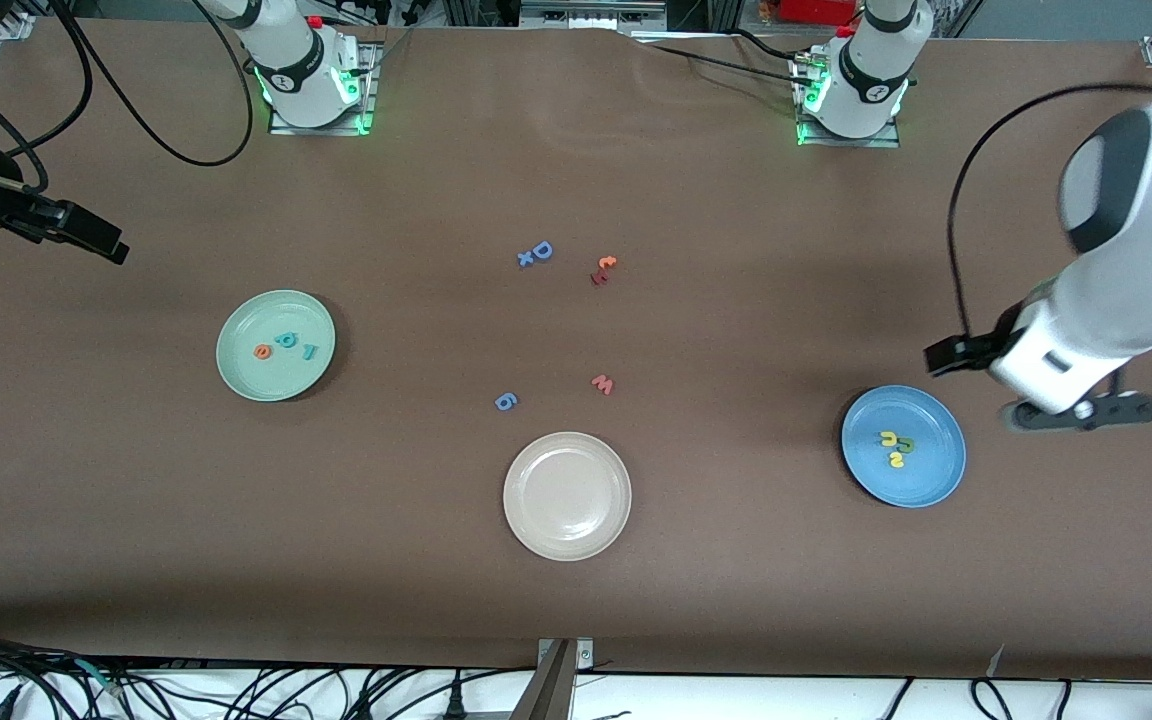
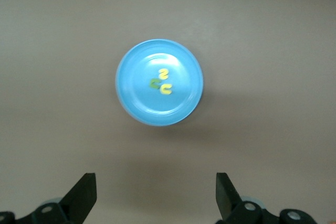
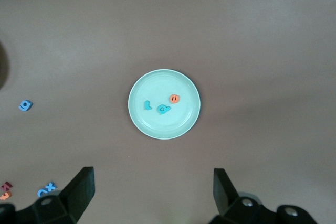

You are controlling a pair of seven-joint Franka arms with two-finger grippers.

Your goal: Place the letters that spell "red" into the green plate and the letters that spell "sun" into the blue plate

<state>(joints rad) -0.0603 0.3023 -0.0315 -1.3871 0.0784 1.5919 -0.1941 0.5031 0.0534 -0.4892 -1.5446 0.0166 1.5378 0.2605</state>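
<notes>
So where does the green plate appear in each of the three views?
Front view: the green plate lies toward the right arm's end of the table, holding three small letters.
Left wrist view: not in it; only the blue plate shows there.
Right wrist view: near the picture's middle.
Shared landmark: the orange "e" lying in it, seen in the front and right wrist views.

Bare table (image 1: 736,560) around plates; stray letters (image 1: 556,320) mid-table.
</notes>
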